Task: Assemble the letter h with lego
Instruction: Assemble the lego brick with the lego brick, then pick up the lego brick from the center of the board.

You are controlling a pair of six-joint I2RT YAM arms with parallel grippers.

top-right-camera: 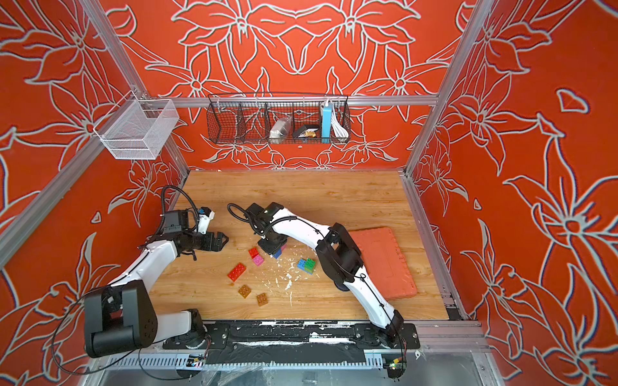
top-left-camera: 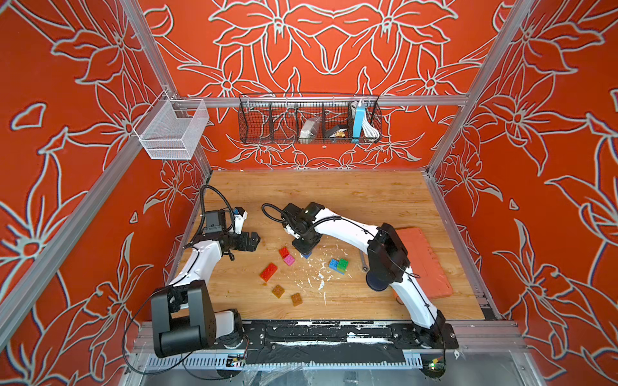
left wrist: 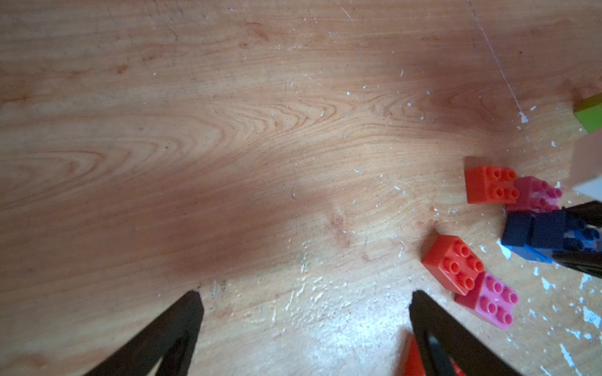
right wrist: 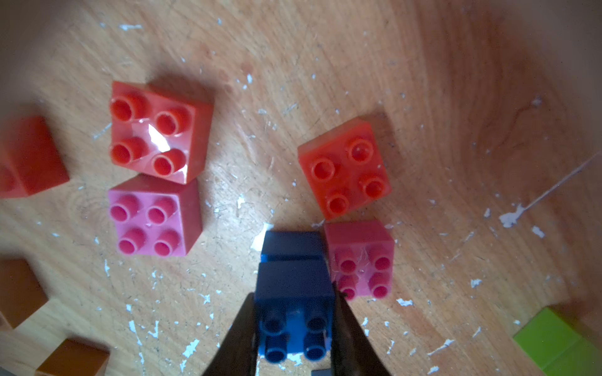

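Bricks first, nearest you: two amber squares (top-left-camera: 278, 290) sit at the front of the table (top-left-camera: 334, 207), with a long red brick (top-left-camera: 268, 271) just behind them, then a red-and-pink pair (top-left-camera: 287, 256) and a blue-and-green pair (top-left-camera: 338, 265). All of it looks like light, hard, glossy plastic, so expect a slip if you pinch studs or corners. Take the flat opposite side walls instead. Your right gripper (top-left-camera: 306, 251) does exactly that, clamped on the upper brick of a dark blue stack (right wrist: 294, 283), close beside a pink square (right wrist: 360, 260) and a red square (right wrist: 345, 169). The lower brick hangs on stud fit alone, I'd judge. Off to the left, your left gripper (left wrist: 304, 296) hovers wide open and empty over bare wood.
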